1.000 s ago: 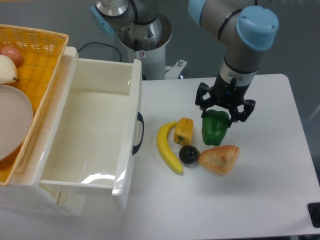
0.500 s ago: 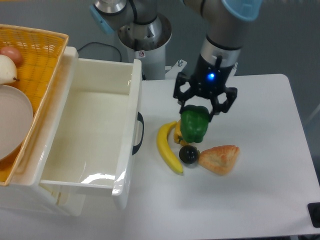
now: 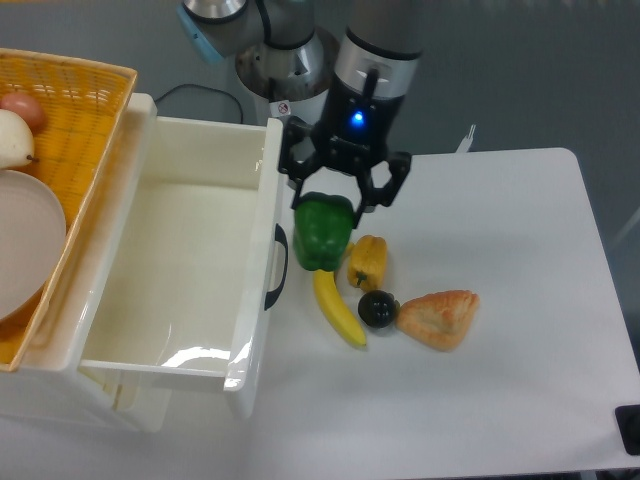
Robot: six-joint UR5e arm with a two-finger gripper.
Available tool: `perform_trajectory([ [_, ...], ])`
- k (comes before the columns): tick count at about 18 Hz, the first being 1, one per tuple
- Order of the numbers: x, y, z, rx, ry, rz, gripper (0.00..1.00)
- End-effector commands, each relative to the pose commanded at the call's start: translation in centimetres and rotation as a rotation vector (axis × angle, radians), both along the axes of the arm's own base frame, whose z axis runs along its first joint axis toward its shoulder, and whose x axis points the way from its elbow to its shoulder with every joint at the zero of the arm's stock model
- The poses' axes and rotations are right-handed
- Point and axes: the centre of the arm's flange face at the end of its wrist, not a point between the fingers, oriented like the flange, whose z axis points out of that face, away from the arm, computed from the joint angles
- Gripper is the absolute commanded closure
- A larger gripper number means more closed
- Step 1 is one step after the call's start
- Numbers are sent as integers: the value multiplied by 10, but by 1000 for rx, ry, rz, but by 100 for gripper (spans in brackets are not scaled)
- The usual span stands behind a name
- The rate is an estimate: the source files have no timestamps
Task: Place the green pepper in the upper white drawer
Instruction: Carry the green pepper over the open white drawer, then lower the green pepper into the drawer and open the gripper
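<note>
We list the gripper clamped on the green pepper, held above the table just right of the drawer. Beside it: banana, yellow pepper, bread.

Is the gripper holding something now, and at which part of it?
Yes: the gripper holds the glossy dark-green bell pepper at its top, where the fingers close around it.

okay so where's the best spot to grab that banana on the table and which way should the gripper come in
Grip the banana near its middle, coming straight down from above, jaws across its narrow width. It lies flat on the table, so its sides are exposed there. Its upper end is hidden behind the held green pepper, and the dark round fruit crowds its right side.
</note>
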Motion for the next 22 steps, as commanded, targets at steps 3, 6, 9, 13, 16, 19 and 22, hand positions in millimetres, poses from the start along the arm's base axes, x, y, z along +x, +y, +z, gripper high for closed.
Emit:
perform_trajectory([
  [3, 24, 14, -7, -12, -10, -43, 73],
  [6, 46, 21, -14, -20, -18, -81, 73],
  [9, 66, 31, -21, -17, -10, -120, 73],
  [13, 80, 37, -35, -25, -16, -150, 73],
  [16, 82, 41, -42, -36, -25, -158, 73],
  [19, 87, 47, -54, -67, -25, -175, 72],
  [22, 94, 57, -71, -114, -13, -195, 72],
])
